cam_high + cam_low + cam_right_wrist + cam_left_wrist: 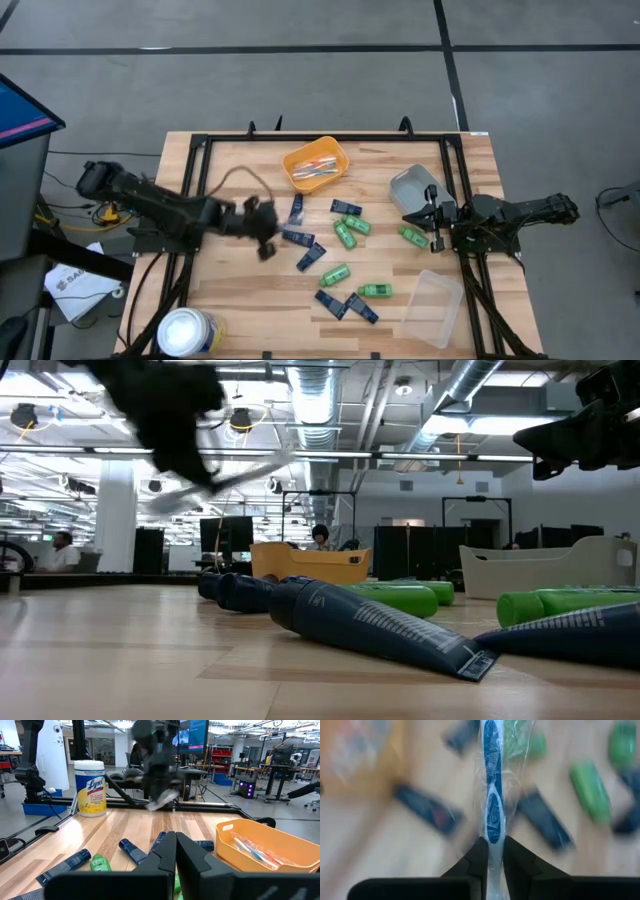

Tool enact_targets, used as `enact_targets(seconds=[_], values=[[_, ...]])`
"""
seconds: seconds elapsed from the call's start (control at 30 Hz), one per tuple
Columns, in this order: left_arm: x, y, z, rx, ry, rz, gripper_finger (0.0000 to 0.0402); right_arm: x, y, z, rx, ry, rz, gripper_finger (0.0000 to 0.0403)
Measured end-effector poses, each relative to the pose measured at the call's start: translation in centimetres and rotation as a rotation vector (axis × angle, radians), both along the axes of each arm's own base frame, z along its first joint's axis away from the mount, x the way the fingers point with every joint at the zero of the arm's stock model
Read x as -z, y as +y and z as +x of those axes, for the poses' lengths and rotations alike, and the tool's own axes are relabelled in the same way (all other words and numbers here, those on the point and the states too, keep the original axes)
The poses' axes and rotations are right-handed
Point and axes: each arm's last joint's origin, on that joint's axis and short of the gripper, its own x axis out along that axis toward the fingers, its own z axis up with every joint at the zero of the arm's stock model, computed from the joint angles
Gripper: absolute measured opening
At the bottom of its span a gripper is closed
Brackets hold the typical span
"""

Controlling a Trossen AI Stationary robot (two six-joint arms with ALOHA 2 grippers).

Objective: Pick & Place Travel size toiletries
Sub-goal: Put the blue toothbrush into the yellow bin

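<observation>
I read "Lysol" on the white tub [90,787], which sits at the counter's [240,300] lower-left edge in the high view. My left gripper [493,851] has its jaws clamped on a wrapped blue-and-white toothbrush [491,795], lifted left of centre. My right gripper [175,845], jaws together, waits mid-right beside the grey tray [412,187].

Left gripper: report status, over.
Left gripper shut on wrapped blue toothbrush, above the table. Right gripper shut, empty, waiting by grey tray. Green bottles and navy packets scattered below.
</observation>
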Motion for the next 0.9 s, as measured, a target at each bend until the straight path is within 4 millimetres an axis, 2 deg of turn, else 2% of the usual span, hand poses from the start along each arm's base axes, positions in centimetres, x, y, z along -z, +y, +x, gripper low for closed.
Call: enact_targets(seconds=[0.23,0.33,0.43,0.63,0.8,0.9], values=[[-3.8,7.5,2.1,-0.085,-0.139,0.183,0.0033,0.0,0.0,0.0,0.000,0.000,0.000,0.0000],[-4.9,10.6,2.7,-0.120,-0.156,0.245,0.0033,0.0,0.0,0.0,0.000,0.000,0.000,0.0000],[-5.2,13.1,3.7,-0.100,-0.138,0.267,0.0033,0.0,0.0,0.0,0.000,0.000,0.000,0.0000],[-3.8,16.4,7.0,-0.049,-0.048,0.299,0.0033,0.0,0.0,0.0,0.000,0.000,0.000,0.0000],[-1.9,17.4,9.8,-0.020,0.014,0.299,0.0034,0.0,0.0,0.0,0.000,0.000,0.000,0.0000],[-0.5,17.8,10.8,-0.013,0.051,0.287,0.0037,0.0,0.0,0.0,0.000,0.000,0.000,0.0000]])
